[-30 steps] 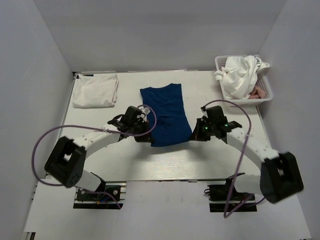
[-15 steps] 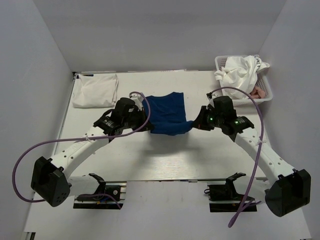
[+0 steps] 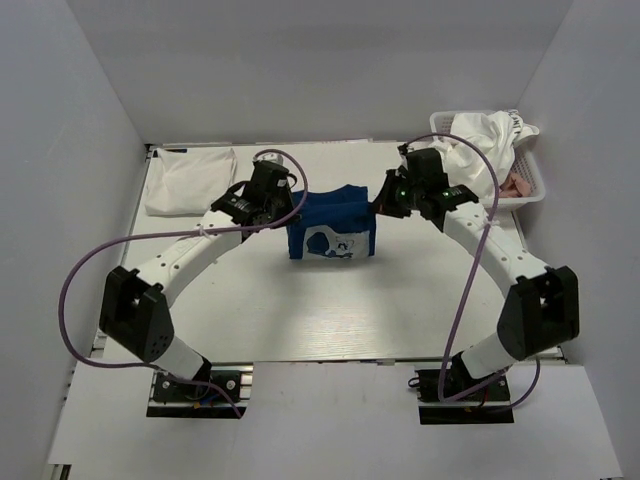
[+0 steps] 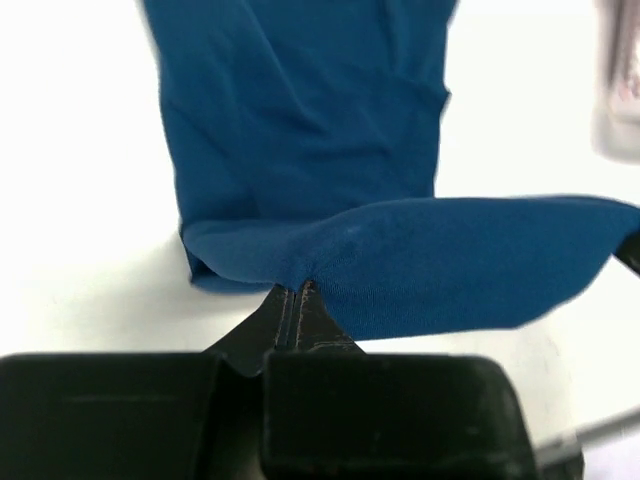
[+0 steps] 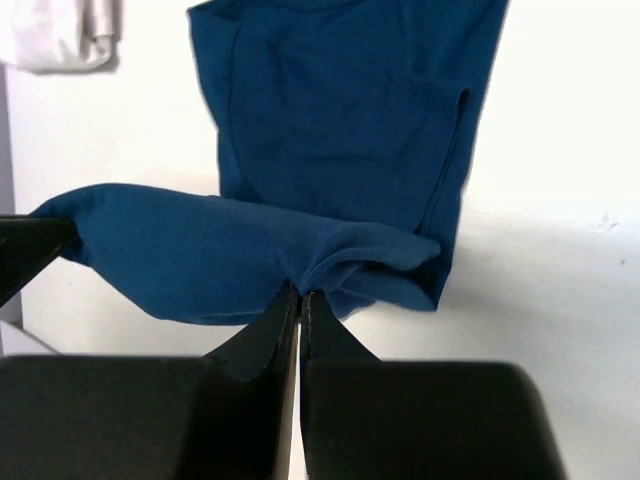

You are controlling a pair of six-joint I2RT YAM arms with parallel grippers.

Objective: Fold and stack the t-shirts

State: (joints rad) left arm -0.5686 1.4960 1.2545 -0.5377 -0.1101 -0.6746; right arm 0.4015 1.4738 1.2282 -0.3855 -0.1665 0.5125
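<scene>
The navy blue t-shirt (image 3: 329, 222) lies mid-table, its near half folded over toward the back so the white cartoon print (image 3: 330, 243) faces up. My left gripper (image 3: 283, 203) is shut on the shirt's left hem corner and my right gripper (image 3: 377, 201) is shut on its right hem corner, both holding the edge well above the table. The left wrist view shows the pinched blue cloth (image 4: 400, 250) at my left gripper (image 4: 297, 290). The right wrist view shows the same cloth (image 5: 240, 250) at my right gripper (image 5: 300, 292).
A folded white t-shirt (image 3: 191, 178) lies at the back left. A white mesh basket (image 3: 527, 183) at the back right holds a crumpled white t-shirt (image 3: 488, 145) and a pink one (image 3: 517, 184). The table's near half lies bare.
Both grippers have carried the navy shirt's near hem up and toward the back, folding it over; the white print now shows on top.
</scene>
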